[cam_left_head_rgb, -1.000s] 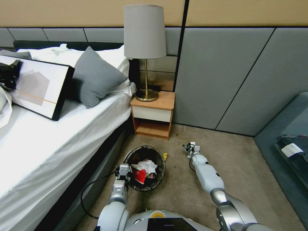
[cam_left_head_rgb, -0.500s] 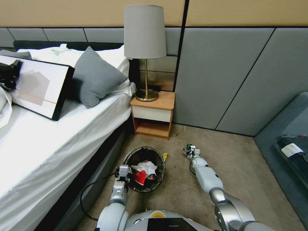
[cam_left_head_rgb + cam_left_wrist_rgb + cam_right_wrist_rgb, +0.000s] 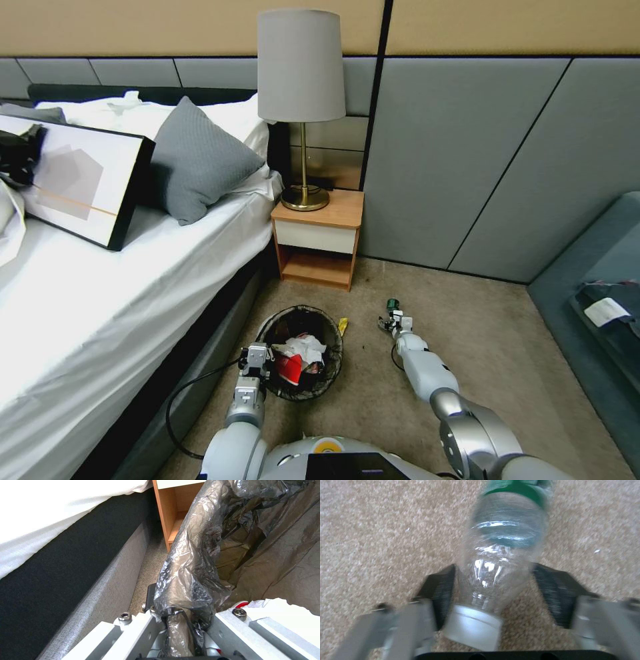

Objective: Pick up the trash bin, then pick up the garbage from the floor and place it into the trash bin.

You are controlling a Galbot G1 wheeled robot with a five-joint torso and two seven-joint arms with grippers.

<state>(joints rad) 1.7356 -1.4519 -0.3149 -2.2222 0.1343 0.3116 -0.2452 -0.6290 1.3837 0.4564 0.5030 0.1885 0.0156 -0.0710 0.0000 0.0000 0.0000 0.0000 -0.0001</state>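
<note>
Closest in, the left end effector point(image 3: 257, 358) is clamped on the left rim of the trash bin point(image 3: 332, 360), pinching the black bag liner point(image 3: 190, 580) folded over that edge, as the left wrist view shows. So the bin is in that arm's grip right beside the bed point(image 3: 100, 313), already loaded with a white tissue wad point(image 3: 303, 345) and a red packet point(image 3: 290, 365).

A bit further out, the right end effector point(image 3: 393, 323) is low over the floor point(image 3: 480, 347) with its fingers point(image 3: 441, 597) about half open and closing, not yet gripping anything. The bottle point(image 3: 500, 552) lies flat on the carpet between them. Its white cap point(image 3: 473, 627) is right up against the palm and the green-labelled end points straight away from it, so the long axis runs along the reach direction, not across it. The pads sit either side of the neck and shoulder, the left-hand one looking close to the plastic, the other with a gap.

That's the relation the grab depends on: the fingers would squeeze across the narrow width, which looks like a sensible line-up. The right arm is clearly the nearer one, and the left is busy anyway.

Just past the bin's far rim there's a yellow wrapper point(image 3: 343, 325) lying on the floor, roughly between the two end effectors, then the nightstand point(image 3: 319, 237).
</note>
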